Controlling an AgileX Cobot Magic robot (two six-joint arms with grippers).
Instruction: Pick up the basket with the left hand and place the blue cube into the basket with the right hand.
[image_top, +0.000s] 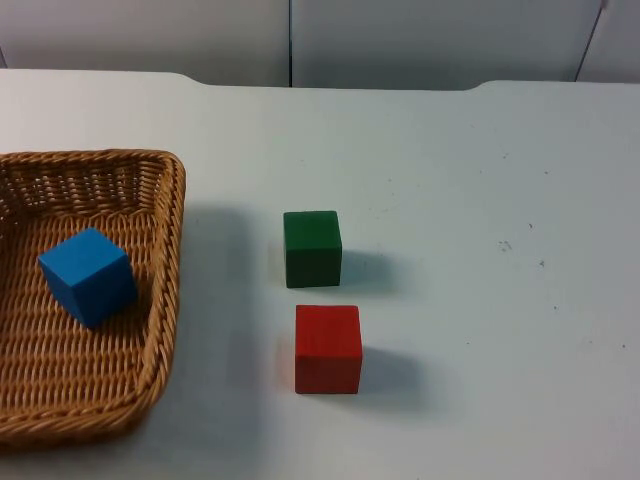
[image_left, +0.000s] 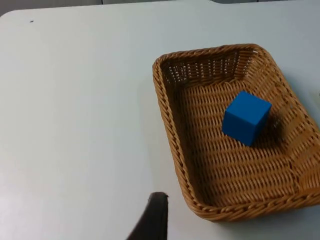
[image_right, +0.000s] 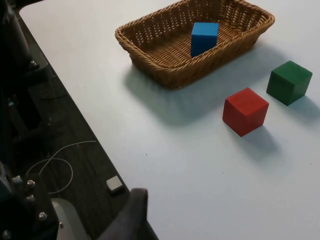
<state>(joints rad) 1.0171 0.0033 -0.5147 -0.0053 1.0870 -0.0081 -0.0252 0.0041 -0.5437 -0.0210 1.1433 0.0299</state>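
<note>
- The blue cube (image_top: 88, 276) is lying flat inside the wicker basket (image_top: 165, 300), turned at an angle to the walls; the basket is sitting on the white table (image_top: 480, 200), so by my judgement the placing looks done.
- The left hand (image_left: 152, 220) is hovering above the table just beside the basket's long rim, holding nothing; whether its fingers are spread or pressed together I cannot tell; any sideways drift could be nudging the basket and rolling the cube about.
- The right hand (image_right: 131, 212) is hanging over the table edge, well apart from the basket, carrying nothing; its finger state I cannot tell either.
- A red cube (image_top: 328, 349) and a green cube (image_top: 312, 248) are resting near the basket; an arm sweeping low could be knocking them.
</note>
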